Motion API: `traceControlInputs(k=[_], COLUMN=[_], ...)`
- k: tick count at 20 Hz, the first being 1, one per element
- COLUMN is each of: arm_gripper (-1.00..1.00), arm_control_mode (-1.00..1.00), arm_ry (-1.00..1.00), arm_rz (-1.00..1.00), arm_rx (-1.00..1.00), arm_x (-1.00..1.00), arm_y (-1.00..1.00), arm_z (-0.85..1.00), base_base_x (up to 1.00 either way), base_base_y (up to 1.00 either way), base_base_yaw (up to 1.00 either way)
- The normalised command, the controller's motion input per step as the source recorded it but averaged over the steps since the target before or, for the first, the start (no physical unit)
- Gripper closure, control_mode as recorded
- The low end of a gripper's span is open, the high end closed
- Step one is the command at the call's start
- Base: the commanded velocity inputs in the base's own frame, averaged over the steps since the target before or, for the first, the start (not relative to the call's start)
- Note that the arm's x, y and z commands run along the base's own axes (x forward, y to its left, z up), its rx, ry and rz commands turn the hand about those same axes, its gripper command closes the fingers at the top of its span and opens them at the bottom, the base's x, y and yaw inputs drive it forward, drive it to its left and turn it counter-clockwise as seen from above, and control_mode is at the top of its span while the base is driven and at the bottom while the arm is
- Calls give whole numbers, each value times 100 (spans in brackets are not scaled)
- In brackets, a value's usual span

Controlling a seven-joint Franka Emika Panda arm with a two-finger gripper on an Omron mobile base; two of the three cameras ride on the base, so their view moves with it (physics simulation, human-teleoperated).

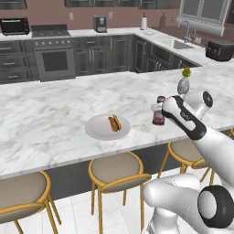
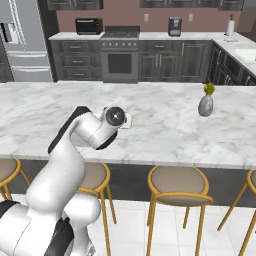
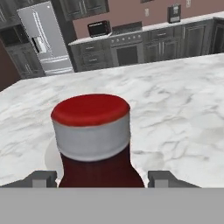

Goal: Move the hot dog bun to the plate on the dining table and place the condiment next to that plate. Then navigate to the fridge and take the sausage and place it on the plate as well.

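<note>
Condiment bottle [image 3: 94, 144] upright between claw [image 3: 101, 178] fingers

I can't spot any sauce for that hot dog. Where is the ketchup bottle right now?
The ketchup bottle is held above the marble counter, to the right of the plate holding the bun, between the fingers of the robot's closed hand.

Bun [image 1: 114, 123] on plate [image 1: 97, 130]; condiment bottle [image 1: 158, 111] right of plate, apart.
</note>
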Motion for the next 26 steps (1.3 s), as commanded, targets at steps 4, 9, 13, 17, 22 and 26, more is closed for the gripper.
traceControlInputs(k=[4,9,13,17,22,26], arm_gripper=[100,100,100,100,100,100], arm_control_mode=[-100,-100,-100,-100,-100,-100], arm_ry=[0,-1,0,0,0,-6], arm_rz=[2,3,4,8,13,15], arm_rx=[0,-1,-1,-2,0,0], arm_x=[97,73,57,29,15,16], arm_y=[0,0,0,0,0,0], arm_z=[-37,-23,-33,-32,-40,-24], base_base_x=[0,0,0,0,0,0], base_base_y=[0,0,0,0,0,0], base_base_yaw=[0,0,0,0,0,0])
